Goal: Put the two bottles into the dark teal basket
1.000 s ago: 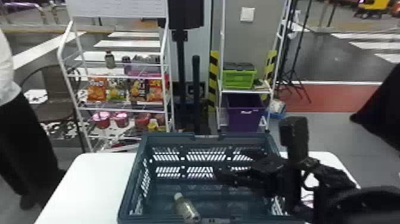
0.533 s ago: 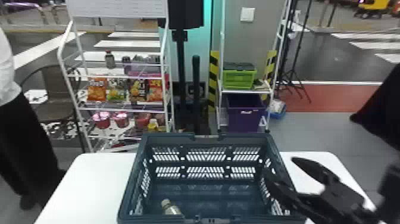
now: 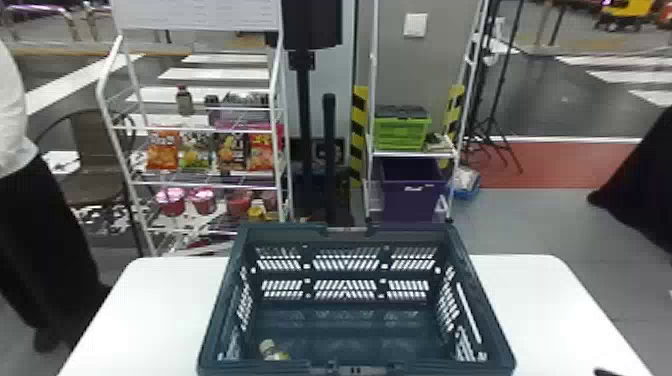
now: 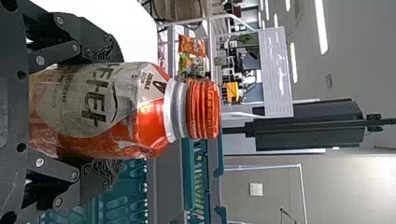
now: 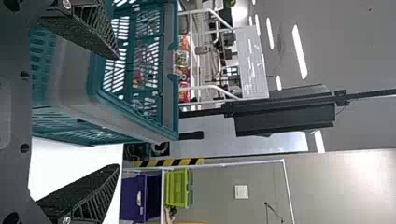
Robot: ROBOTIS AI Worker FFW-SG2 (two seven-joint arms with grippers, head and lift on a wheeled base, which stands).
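In the head view, a tip of my right gripper (image 3: 605, 372) shows at the bottom edge, right of the dark teal basket (image 3: 484, 295). One bottle (image 3: 273, 351) is inside that basket, at its near left corner, partly hidden by the front rim. The right wrist view has my right gripper (image 5: 116, 111) open, nothing between its fingers, beside the basket (image 5: 130, 114). An orange-capped bottle (image 4: 152, 116) is held by my left gripper (image 4: 112, 112), which is shut around its body in the left wrist view. The basket (image 4: 188, 172) stands beyond that bottle.
The basket stands on a white table (image 3: 545, 290). Behind it are a snack rack (image 3: 205, 185) and a shelf with a green crate (image 3: 400, 134) and a purple bin (image 3: 414, 200). A black post (image 3: 329, 150) rises between them.
My right arm has withdrawn from over the basket, rightward and toward the bottom edge. The bottle in the basket has shifted left and sits lower behind the front rim.
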